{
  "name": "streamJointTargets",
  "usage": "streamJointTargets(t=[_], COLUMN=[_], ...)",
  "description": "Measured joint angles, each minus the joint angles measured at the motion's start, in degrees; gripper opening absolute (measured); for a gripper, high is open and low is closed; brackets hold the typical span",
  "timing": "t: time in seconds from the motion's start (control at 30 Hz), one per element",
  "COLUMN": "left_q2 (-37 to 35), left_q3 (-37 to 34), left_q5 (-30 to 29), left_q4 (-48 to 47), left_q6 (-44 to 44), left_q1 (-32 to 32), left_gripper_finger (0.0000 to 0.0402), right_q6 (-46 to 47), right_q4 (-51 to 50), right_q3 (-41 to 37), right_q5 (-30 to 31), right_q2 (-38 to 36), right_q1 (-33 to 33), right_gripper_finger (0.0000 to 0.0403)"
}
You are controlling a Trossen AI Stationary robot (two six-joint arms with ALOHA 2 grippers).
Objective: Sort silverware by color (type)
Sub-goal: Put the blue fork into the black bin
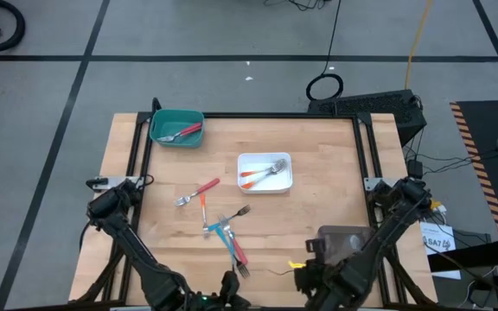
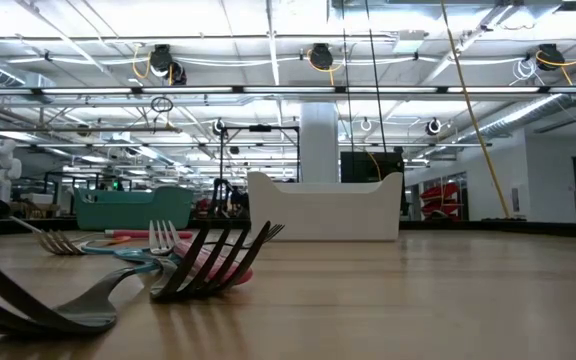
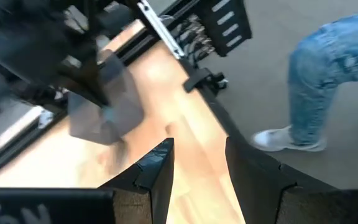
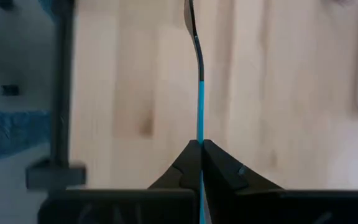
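Right end effector clenched on a blue-handled fork; the rest of the silverware lies out on the tabletop and in 2 trays.

High view: both arms sit at the near edge of the tabletop; beyond them a loose cluster of forks, a teal tray holding red-handled forks, a white tray holding orange-handled ones, and a grey tray just beside the right arm.
Low view: fork tines close up, the white tray behind them.
Left wrist view: left end effector released, fingers apart, nothing between them, over the tabletop edge; a person's jeans-clad leg stands past it.
Right wrist view: right end effector grasps the blue-handled fork, which points straight out ahead.
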Motion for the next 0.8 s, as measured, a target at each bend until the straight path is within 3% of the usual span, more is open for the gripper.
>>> streamJointTargets(t=[0.17,0.57,0.8], left_q2=[0.61,2.48,2.75], left_q3=[-0.13,-0.21,-0.22], left_q5=[2.75,6.8,8.63], left_q4=[0.17,1.5,2.22], left_q6=[-0.25,-0.62,-0.22], left_q1=[0.35,2.91,4.15], left_gripper_finger=[0.0154,0.0154,0.0154], right_q6=[6.24,6.67,10.61], right_q4=[-15.45,-15.64,-15.64], right_q3=[3.75,2.61,-5.77], right_q5=[-0.19,-1.27,0.0], right_q2=[0.0,-1.66,-6.84], right_q1=[3.19,13.18,15.74], right_gripper_finger=[0.0,0.0,0.0])
